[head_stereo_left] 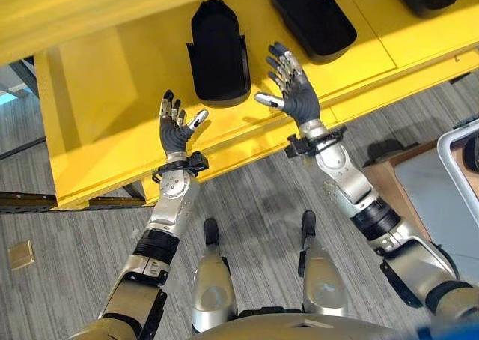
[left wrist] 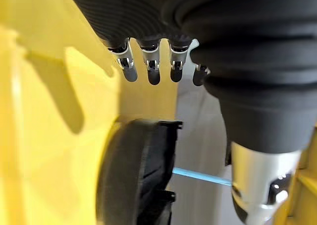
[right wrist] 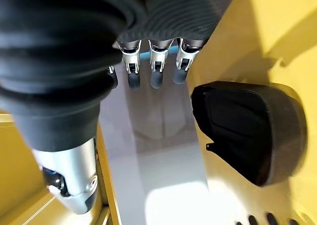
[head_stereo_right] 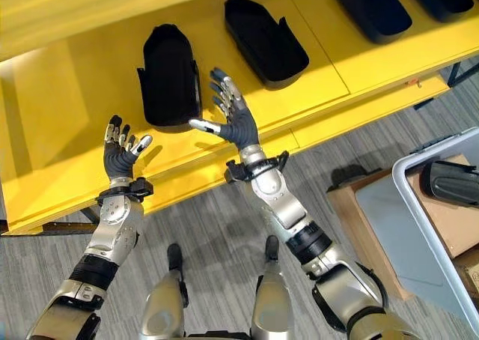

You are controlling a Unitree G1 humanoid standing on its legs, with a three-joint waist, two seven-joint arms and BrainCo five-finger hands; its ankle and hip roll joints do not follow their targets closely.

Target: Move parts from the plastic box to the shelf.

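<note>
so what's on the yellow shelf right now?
Black parts lie on the yellow shelf: one between the open left hand and right hand, a second beside it, and more cut off at the picture's edge. Their undersides are hidden.

Silver-grey arms, dark ribbed wrist covers, left hand (head_stereo_left: 177, 132), right hand (head_stereo_left: 294, 89), silver dark-tipped fingers

Parts (head_stereo_right: 171, 76) sat in a row on the shelf (head_stereo_right: 67, 115) across the top; plastic box (head_stereo_right: 419, 228) lower right.
</note>
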